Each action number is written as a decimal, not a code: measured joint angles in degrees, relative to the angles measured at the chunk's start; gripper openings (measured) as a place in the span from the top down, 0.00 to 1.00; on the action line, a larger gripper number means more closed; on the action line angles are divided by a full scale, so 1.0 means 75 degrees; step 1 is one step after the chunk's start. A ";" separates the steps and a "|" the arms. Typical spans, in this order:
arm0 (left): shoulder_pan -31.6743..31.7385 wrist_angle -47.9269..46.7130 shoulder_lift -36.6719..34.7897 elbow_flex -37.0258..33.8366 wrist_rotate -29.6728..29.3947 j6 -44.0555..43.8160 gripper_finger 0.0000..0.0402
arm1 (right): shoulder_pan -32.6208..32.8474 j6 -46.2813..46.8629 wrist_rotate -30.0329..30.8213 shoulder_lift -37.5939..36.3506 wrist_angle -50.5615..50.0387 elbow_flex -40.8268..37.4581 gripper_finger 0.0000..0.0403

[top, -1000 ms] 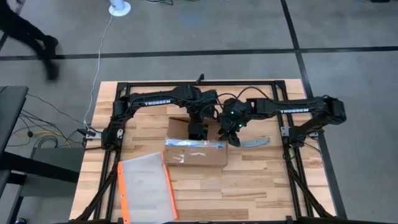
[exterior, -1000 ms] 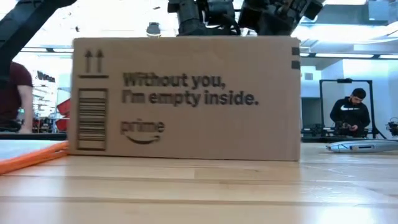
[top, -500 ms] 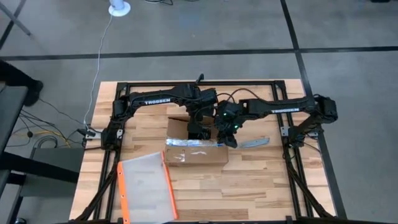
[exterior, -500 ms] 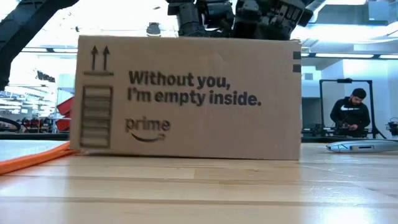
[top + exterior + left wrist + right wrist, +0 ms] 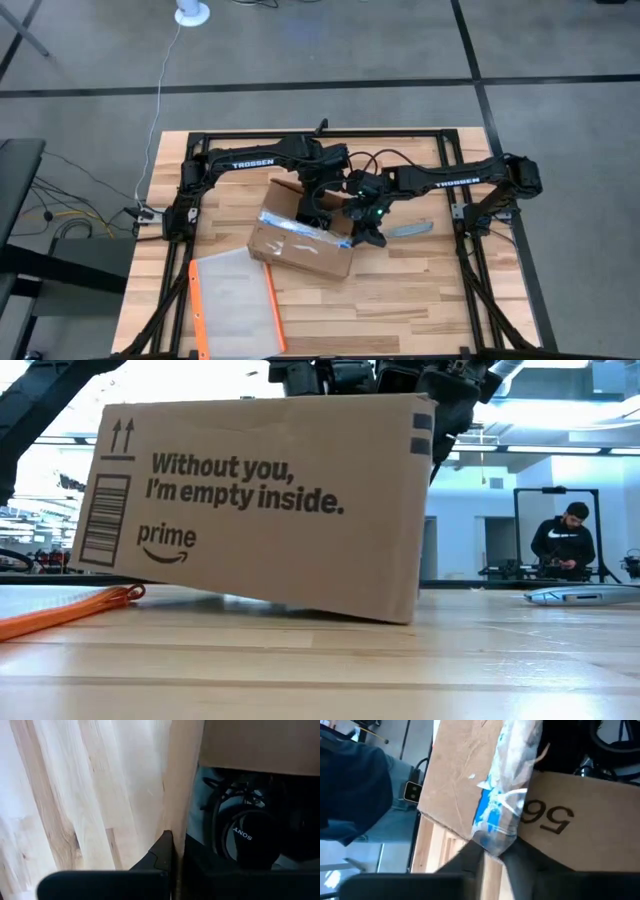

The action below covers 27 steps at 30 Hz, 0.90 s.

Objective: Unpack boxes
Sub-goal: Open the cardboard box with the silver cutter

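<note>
Cardboard box (image 5: 302, 240) sits near the middle of the wooden table (image 5: 420, 290) in the high view, turned crooked. In the low view it fills the upper left and middle of the frame, and it is tipped: its left end is up off the table and its lower right corner rests on the wood. Black words, two arrows and a barcode are printed on its side. A strip of blue and white tape (image 5: 501, 805) runs along its top.

Left gripper (image 5: 318, 207) is at the far side of the box, near the middle of the high view. One of its dark fingers is outside the box wall and the other is inside, so it pinches the wall. Black headphones (image 5: 250, 840) lie inside the box.

Right gripper (image 5: 368, 236) is at the right end of the box. Its two fingers are closed tight on the end of the tape.

An orange-edged clear pouch (image 5: 235, 305) lies at the lower left of the high view.
</note>
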 joint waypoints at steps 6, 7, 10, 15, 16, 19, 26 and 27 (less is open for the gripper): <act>0.0000 0.0047 0.0000 0.0003 -0.0030 0.0141 0.99 | -0.0151 0.0386 -0.0138 -0.0324 0.0176 -0.0035 1.00; 0.0000 0.0076 0.0000 0.0012 -0.0037 0.0144 0.99 | -0.0203 0.0442 -0.0125 -0.0452 0.0138 -0.0048 1.00; 0.0030 0.0156 0.0000 0.0029 -0.0117 0.0160 0.99 | -0.0391 0.0562 -0.0037 -0.1057 -0.0057 -0.0060 1.00; 0.0105 0.0106 0.0000 0.0029 -0.0203 0.0156 0.99 | -0.0490 0.0569 0.0725 -0.1986 -0.0456 -0.0047 1.00; 0.0131 0.0097 0.0000 0.0029 -0.0200 0.0130 0.99 | -0.0490 0.0567 0.0846 -0.2159 -0.0492 -0.0047 1.00; 0.0257 0.0216 -0.0005 -0.0028 -0.0170 -0.0006 0.99 | -0.0427 0.0561 0.1244 -0.2616 -0.0629 -0.0045 1.00; 0.0750 0.0536 -0.0006 -0.0055 -0.0064 -0.0618 0.99 | 0.0513 0.0476 0.2444 -0.3219 -0.0420 -0.0038 1.00; 0.0817 0.0574 -0.0006 -0.0055 -0.0060 -0.0730 0.99 | 0.0727 0.0461 0.2725 -0.3226 -0.0445 -0.0033 1.00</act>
